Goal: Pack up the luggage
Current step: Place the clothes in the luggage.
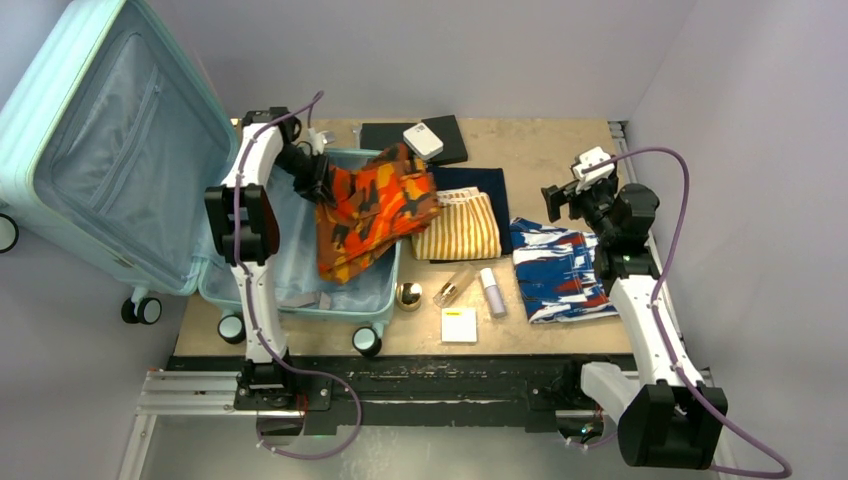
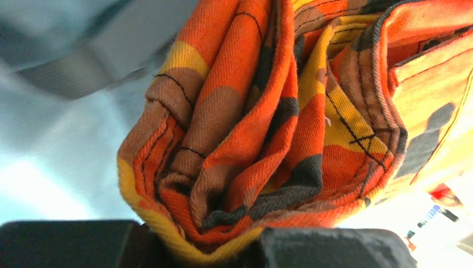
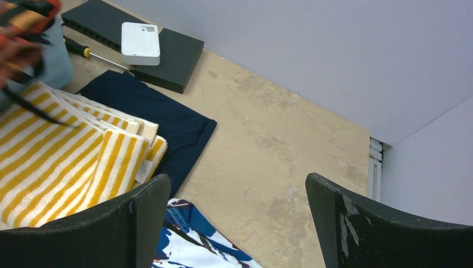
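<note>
The pale mint luggage (image 1: 95, 150) lies open at the left, lid raised, light-blue lining showing. My left gripper (image 1: 318, 182) is shut on an orange, yellow and black patterned garment (image 1: 375, 208) that drapes over the luggage's right rim, half inside. In the left wrist view the garment's bunched edge (image 2: 262, 134) is pinched between my fingers (image 2: 329, 248). My right gripper (image 1: 557, 200) is open and empty, above the table by a blue, white and red patterned garment (image 1: 562, 270). Its fingers (image 3: 139, 223) show spread wide over the table.
On the table: yellow-striped towel (image 1: 458, 228) on a navy cloth (image 1: 488, 185), black case (image 1: 415, 135) with a white box (image 1: 423, 140), screwdriver (image 3: 92, 54), gold ball (image 1: 409, 296), clear bottle (image 1: 453, 288), white tube (image 1: 491, 292), white-and-yellow box (image 1: 459, 325).
</note>
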Motion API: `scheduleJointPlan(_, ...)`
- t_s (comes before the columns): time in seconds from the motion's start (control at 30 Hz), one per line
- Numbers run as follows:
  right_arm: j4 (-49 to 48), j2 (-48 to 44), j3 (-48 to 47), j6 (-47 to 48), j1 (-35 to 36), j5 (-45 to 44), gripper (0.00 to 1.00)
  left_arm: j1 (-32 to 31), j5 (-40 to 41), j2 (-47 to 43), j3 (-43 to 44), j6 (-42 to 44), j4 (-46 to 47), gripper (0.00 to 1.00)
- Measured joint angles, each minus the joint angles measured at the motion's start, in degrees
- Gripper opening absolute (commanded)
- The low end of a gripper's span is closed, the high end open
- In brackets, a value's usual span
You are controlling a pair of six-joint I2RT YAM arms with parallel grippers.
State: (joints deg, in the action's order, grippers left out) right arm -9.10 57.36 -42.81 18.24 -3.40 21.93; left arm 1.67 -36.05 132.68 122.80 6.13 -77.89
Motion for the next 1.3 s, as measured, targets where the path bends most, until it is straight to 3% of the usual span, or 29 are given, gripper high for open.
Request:
scheduleJointPlan(0.23, -0.85, -0.46, 0.57, 0.07, 0.00, 0.00, 0.95, 4.42, 14.23, 1.31, 0.28, 5.18, -2.43, 0.03)
scheduleJointPlan(0.43, -1.38, -1.55, 1.29, 0.22, 0.00, 0.04, 0.95, 4.39, 20.46, 1.68, 0.20, 6.62, -2.67, 0.05)
scheduleJointPlan(1.1, -2.38, -2.80, 2.05, 0.24, 0.00, 0.28, 0.95, 4.42, 30.95, 3.78, 6.67, 6.45, -4.57, 0.05)
scheduleJointPlan(1.13, -2.43, -2.80, 2.05, 0.24, 0.00, 0.31, 0.95, 4.46, 31.95, 3.85, 7.04, 6.45, -4.48, 0.07)
scheduleJointPlan(1.3, -2.47, -2.80, 2.05, 0.24, 0.00, 0.37, 0.95, 5.18, 38.58, 3.87, 7.39, 6.82, -2.29, 0.50)
